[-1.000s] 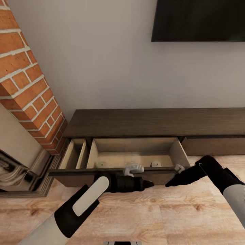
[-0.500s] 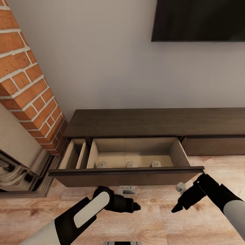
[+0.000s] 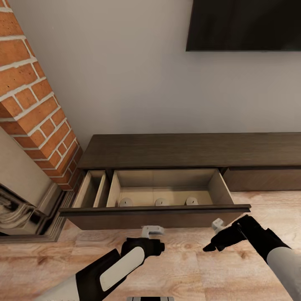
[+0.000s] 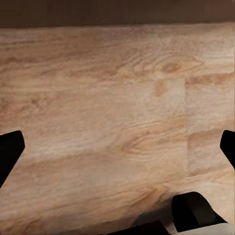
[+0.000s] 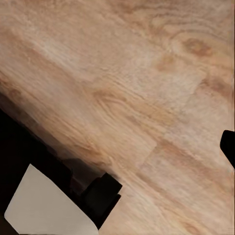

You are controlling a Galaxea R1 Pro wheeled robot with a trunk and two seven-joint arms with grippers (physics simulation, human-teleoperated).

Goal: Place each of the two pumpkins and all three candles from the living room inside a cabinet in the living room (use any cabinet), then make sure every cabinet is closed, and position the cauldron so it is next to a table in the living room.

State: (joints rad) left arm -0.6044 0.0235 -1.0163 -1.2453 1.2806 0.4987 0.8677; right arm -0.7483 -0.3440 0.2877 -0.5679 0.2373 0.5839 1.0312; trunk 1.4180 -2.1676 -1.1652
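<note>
Three candles (image 3: 160,202) in row along front of open drawer (image 3: 167,190) of cabinet (image 3: 188,150), 12 o'clock from grippers. Left gripper (image 3: 151,229) spread wide, empty, over floor (image 3: 188,267). Right gripper (image 3: 216,225): opening cannot tell. Fireplace (image 3: 21,200) at 9 o'clock.

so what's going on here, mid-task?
The robot faces the cabinet with its wide drawer pulled open. Three candles sit in a row inside, along the front wall. Both grippers hang over the wood floor in front of the drawer, holding nothing: the left gripper is open; whether the right gripper is open can't be told. The drawer is not yet shut.
</note>
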